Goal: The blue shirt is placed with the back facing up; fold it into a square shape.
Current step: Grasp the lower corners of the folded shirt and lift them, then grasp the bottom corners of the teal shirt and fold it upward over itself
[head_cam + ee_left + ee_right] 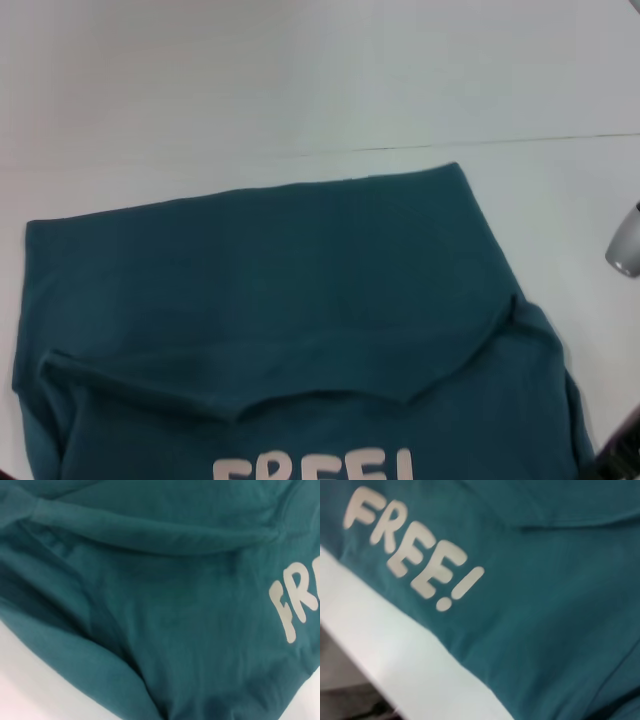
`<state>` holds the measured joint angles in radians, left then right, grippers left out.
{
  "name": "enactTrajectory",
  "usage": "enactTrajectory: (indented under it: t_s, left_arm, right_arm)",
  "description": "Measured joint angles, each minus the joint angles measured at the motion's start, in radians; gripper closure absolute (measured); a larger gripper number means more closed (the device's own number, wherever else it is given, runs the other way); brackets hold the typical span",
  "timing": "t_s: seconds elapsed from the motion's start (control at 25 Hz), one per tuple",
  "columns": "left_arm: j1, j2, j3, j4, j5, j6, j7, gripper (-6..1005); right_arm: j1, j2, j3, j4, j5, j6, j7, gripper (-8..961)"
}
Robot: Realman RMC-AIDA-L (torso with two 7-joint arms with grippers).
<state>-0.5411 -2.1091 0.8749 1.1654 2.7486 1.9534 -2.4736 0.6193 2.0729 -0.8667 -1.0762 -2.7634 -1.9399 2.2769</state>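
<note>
— White table [300,70] fills the far side of the head view. Where do we put the shirt [280,270]?

— It lies flat on the table, spread across the near half. Its far part is doubled back toward us, and the folded edge [250,405] runs crosswise as a shallow curve. Just on our side of that edge sits the white lettering [415,550], cut off in the head view but read as "FREE!" from the right wrist.

— And the claws?

— We see a grey part [624,240] of the right arm at the table's right side, clear of the cloth. A dark shape [618,450] sits at the shirt's near right corner. We cannot tell whether that is the right claw, nor whether it is apart or together.

— So where is the shirt from there?

— It lies leftward and ahead of that shape, with the lettering close under the right wrist. The left wrist looks down on the shirt's near left side, folds and the first letters in sight. The left claw itself shows nowhere, so we cannot tell its state.
</note>
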Motion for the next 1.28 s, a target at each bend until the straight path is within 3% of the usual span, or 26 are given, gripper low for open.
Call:
enactTrajectory:
  t_s: [0.36,0.56,0.76,1.08,1.28]
  left_arm:
    - [0.005,0.001,-0.005,0.01,0.006,0.074,0.025,967]
    - [0.005,0.001,-0.02,0.031,-0.003,0.08,0.025,967]
    - [0.002,0.0,-0.107,0.086,-0.044,0.11,0.04,966]
    - [-0.002,0.028,-0.304,0.092,-0.224,0.1,0.047,966]
    - [-0.008,0.023,-0.346,0.07,-0.318,0.037,0.051,964]
  right_arm:
    - [-0.068,-0.001,-0.025,-0.002,-0.003,-0.045,-0.014,928]
    - [-0.076,-0.008,0.06,0.008,0.045,-0.043,-0.077,927]
    - [-0.068,-0.041,0.174,0.022,0.115,-0.036,-0.107,928]
    - [-0.054,-0.138,0.324,0.125,0.296,-0.019,-0.1,928]
    - [-0.023,-0.15,0.361,0.144,0.317,0.056,-0.086,927]
